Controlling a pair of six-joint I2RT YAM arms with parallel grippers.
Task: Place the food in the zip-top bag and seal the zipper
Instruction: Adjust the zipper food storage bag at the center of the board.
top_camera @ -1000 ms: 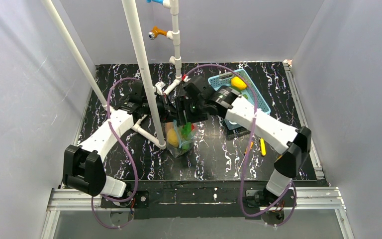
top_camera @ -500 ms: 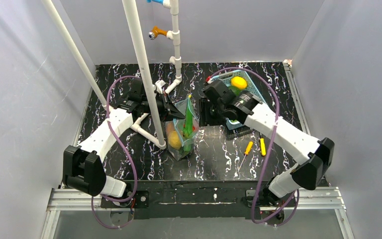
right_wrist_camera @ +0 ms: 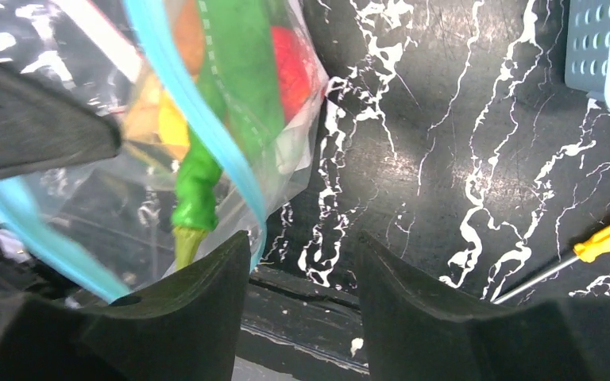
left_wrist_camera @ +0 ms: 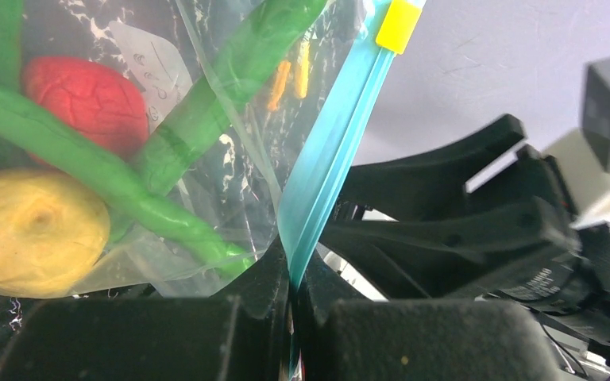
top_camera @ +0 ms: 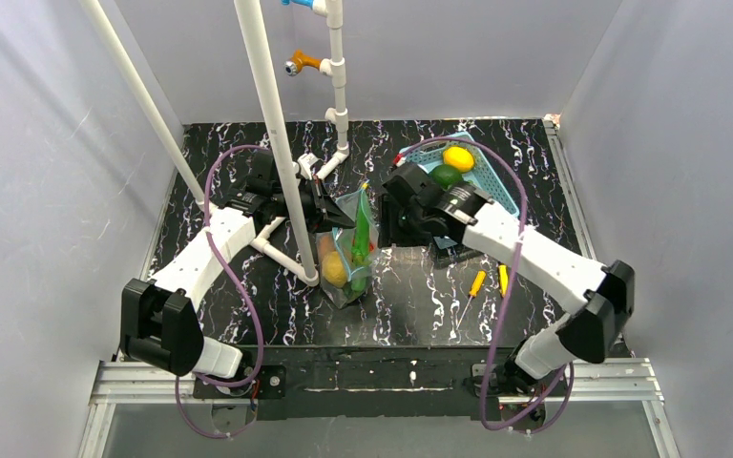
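Note:
The clear zip-top bag point(top_camera: 348, 260) hangs upright at the table's middle. Inside are long green pods point(left_wrist_camera: 127, 186), a yellow-orange fruit point(left_wrist_camera: 36, 234) and a red piece point(left_wrist_camera: 91, 99). My left gripper point(left_wrist_camera: 291, 279) is shut on the teal zipper point(left_wrist_camera: 330, 151) at its near end. A yellow slider tab point(left_wrist_camera: 398, 16) sits at the strip's far end. My right gripper point(right_wrist_camera: 302, 254) is open and empty, just right of the bag point(right_wrist_camera: 151, 119), its left finger next to the strip. In the top view it point(top_camera: 388, 225) stands beside the bag's right edge.
A light-blue basket point(top_camera: 506, 191) at the back right holds a yellow fruit point(top_camera: 457, 157) and a green fruit point(top_camera: 446, 176). Two orange-handled screwdrivers point(top_camera: 476, 283) lie right of the bag. A white pipe frame point(top_camera: 282, 153) stands by the left arm. A black block point(top_camera: 453, 250) lies under the right arm.
My right gripper has left the bag's mouth, moved off to the right and now stands open beside it. My left gripper has kept its hold on the zipper.

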